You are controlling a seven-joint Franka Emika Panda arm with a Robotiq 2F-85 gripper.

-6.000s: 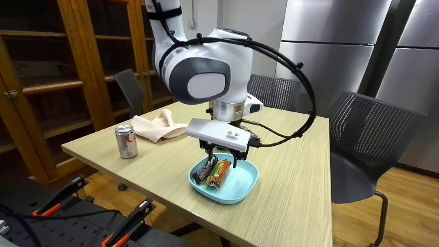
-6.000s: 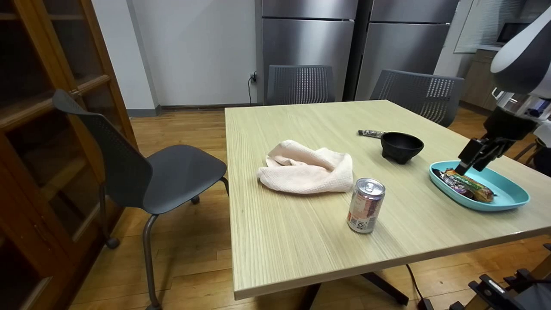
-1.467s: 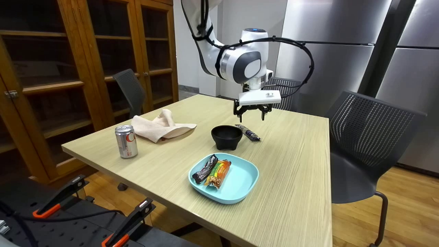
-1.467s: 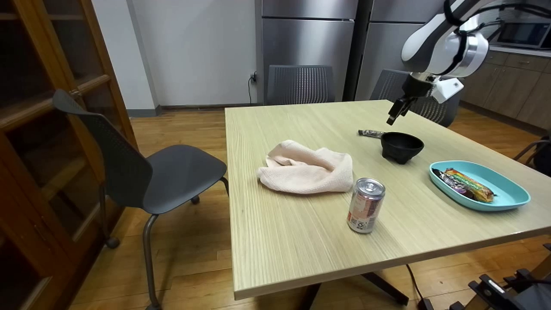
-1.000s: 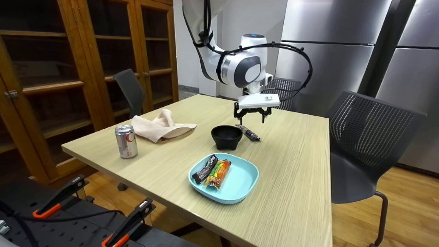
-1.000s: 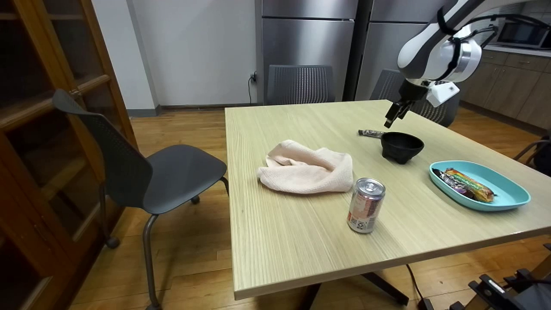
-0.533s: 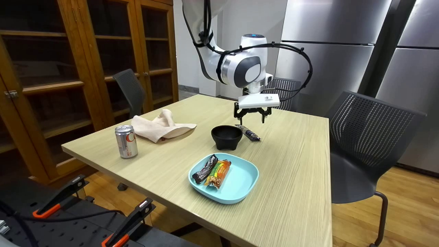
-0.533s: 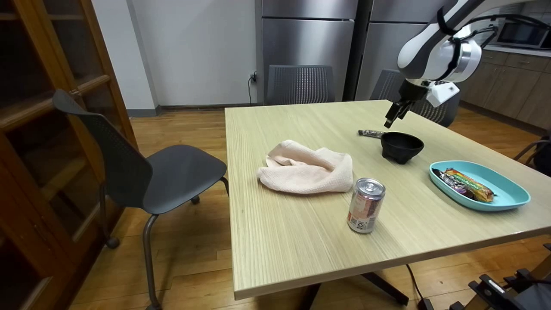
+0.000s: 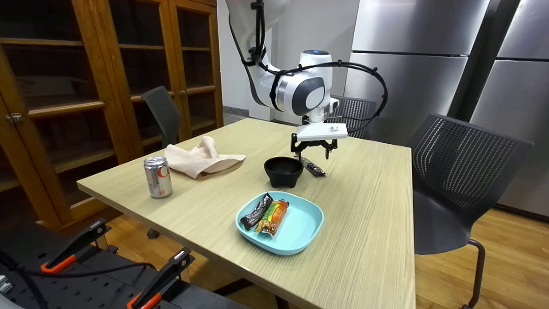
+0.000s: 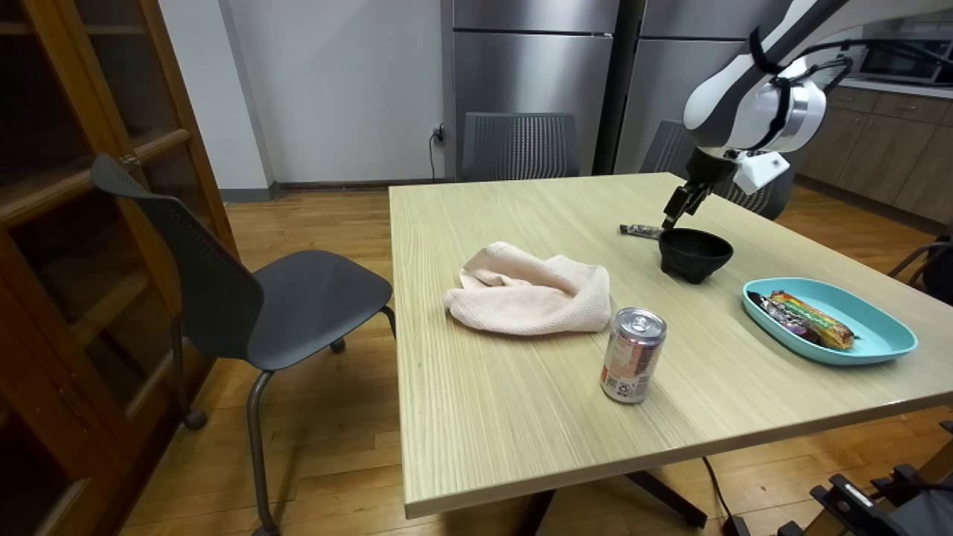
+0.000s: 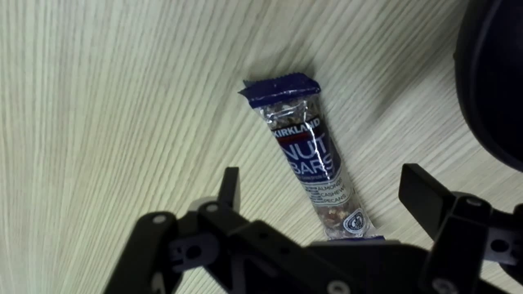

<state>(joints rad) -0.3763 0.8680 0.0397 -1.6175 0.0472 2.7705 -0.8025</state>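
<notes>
In the wrist view a Kirkland nut bar (image 11: 314, 159) in a clear and purple wrapper lies slantwise on the table. My gripper (image 11: 320, 173) is open above it, one finger on each side of the bar and neither touching it. The near end of the wrapper is hidden behind the gripper's body. In both exterior views the gripper (image 9: 313, 159) hangs low over the bar (image 9: 315, 168), just behind a black bowl (image 9: 284, 171). A turquoise tray (image 9: 303, 229) nearer the table's front edge holds a dark wrapped bar (image 9: 256, 212) and an orange and green one (image 9: 273, 217).
A silver can (image 10: 633, 356) stands upright near the table edge, beside a crumpled pale pink cloth (image 10: 532, 294). In the wrist view the bowl's rim (image 11: 470, 81) lies close to the right finger. Grey chairs (image 9: 463, 184) surround the table.
Several seconds ago the open gripper was over the tray. It has since moved back to the nut bar and come down, a little lower again within the last half second.
</notes>
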